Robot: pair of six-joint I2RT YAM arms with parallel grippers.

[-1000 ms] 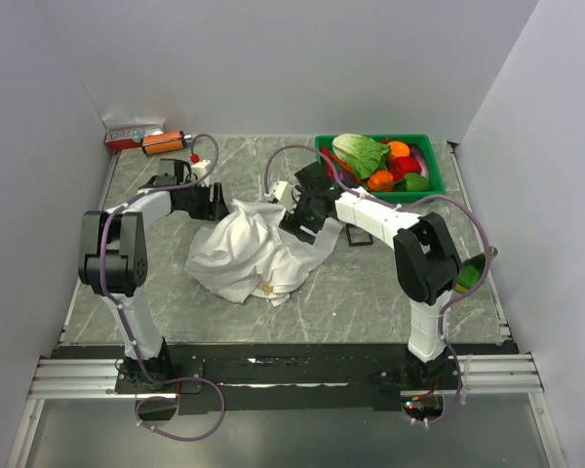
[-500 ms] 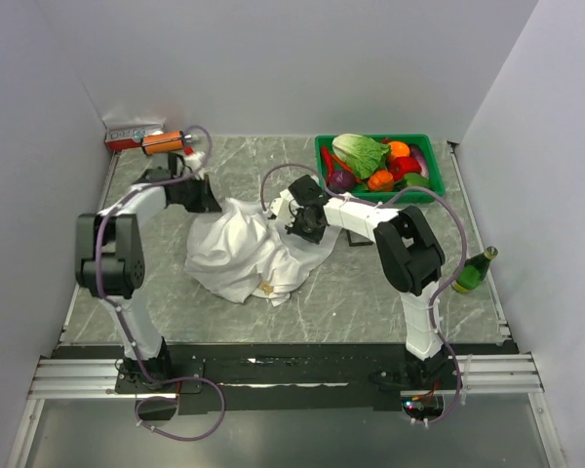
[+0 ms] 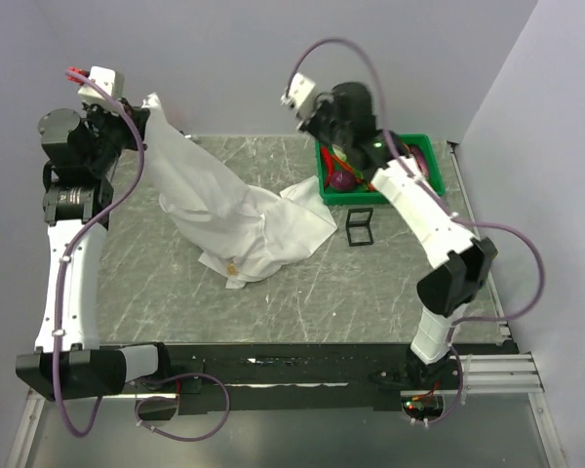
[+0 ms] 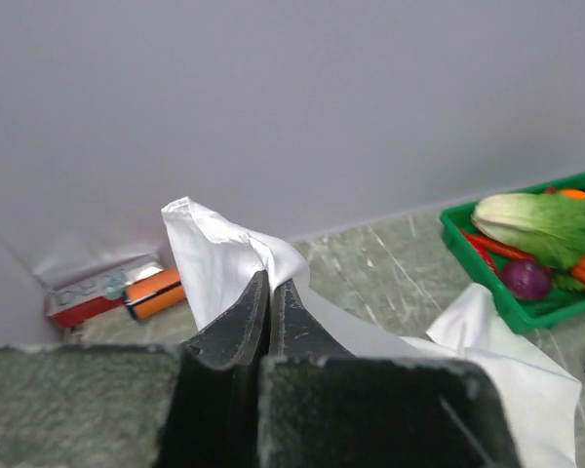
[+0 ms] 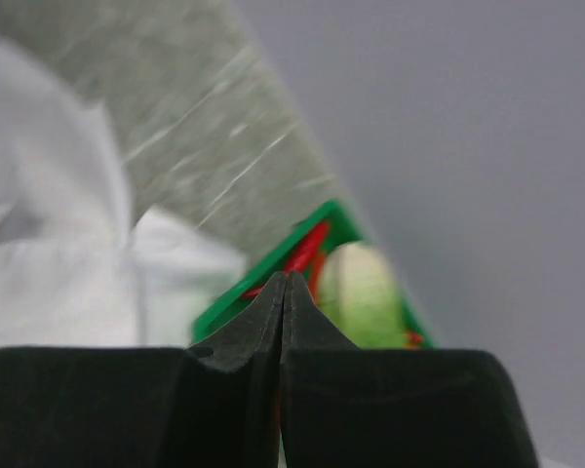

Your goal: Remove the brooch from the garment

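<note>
While left gripper [image 4: 270, 281] pinches the garment [image 3: 219, 210] and right gripper [image 5: 286, 281] is closed empty, slipping cloth could bury the brooch [image 3: 233, 264].

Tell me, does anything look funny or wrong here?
Yes. The white shirt dangles lopsided from just the left gripper, held high by one corner, the rest heaped on the table. The right gripper is pinched shut on nothing, near the green basket. The gold brooch sits at the shirt's near edge.
</note>
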